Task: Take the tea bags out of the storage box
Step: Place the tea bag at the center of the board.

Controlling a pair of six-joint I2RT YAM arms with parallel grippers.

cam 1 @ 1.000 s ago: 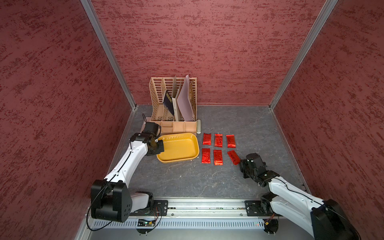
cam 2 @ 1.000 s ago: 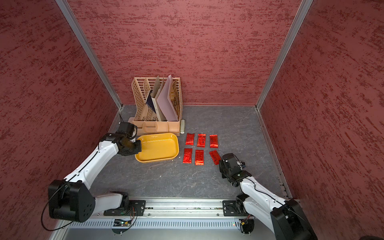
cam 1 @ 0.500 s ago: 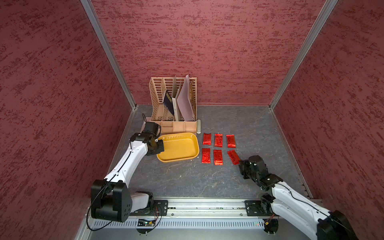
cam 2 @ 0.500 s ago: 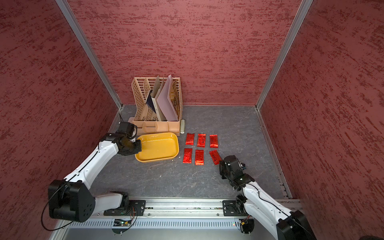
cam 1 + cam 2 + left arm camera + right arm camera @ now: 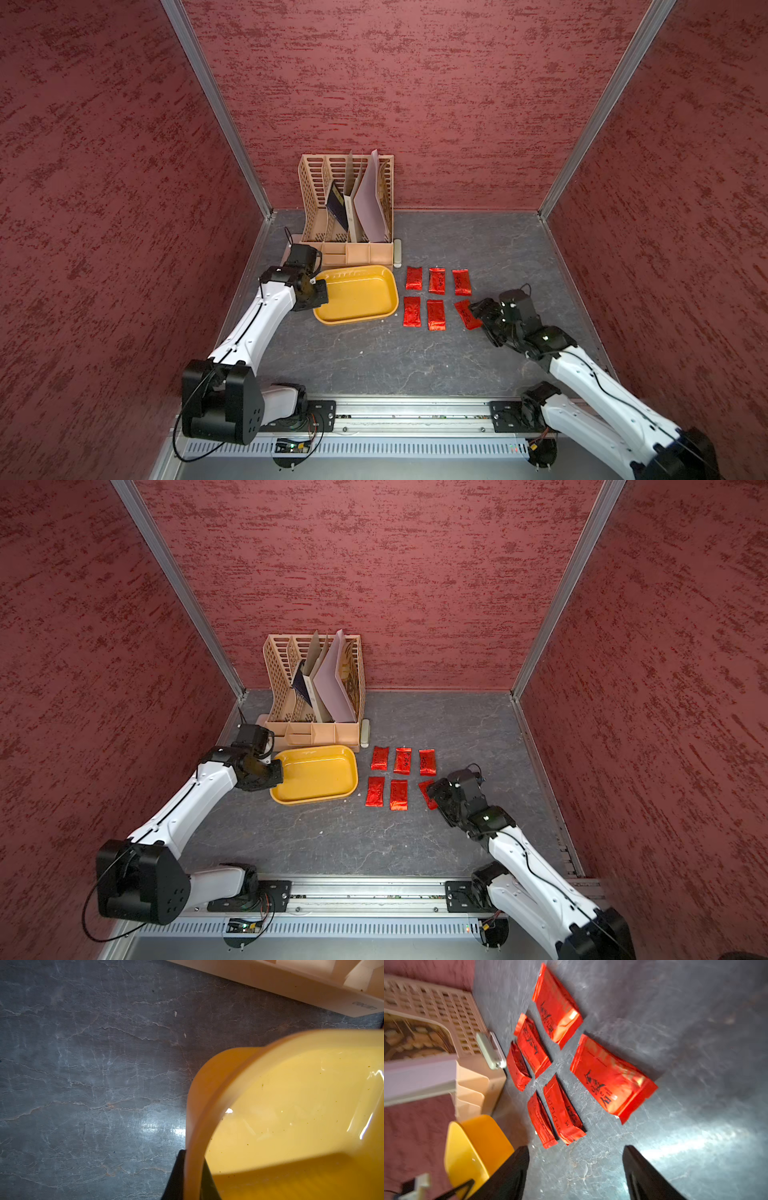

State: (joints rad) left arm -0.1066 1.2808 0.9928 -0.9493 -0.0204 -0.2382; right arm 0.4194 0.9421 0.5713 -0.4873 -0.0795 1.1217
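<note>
Right gripper [image 5: 575, 1148] jaws (apart) short of tea bag [image 5: 610, 1080]

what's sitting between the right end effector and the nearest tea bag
Nothing visible. In the right wrist view the open right end effector faces the nearest tea bag across bare grey tabletop. All six tea bags lie outside the yellow storage box.

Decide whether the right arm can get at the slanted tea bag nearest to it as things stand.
Probably yes. The right gripper is open just short of the slanted tea bag, which lies flat on the table, apart from the other bags, with nothing between.
</note>
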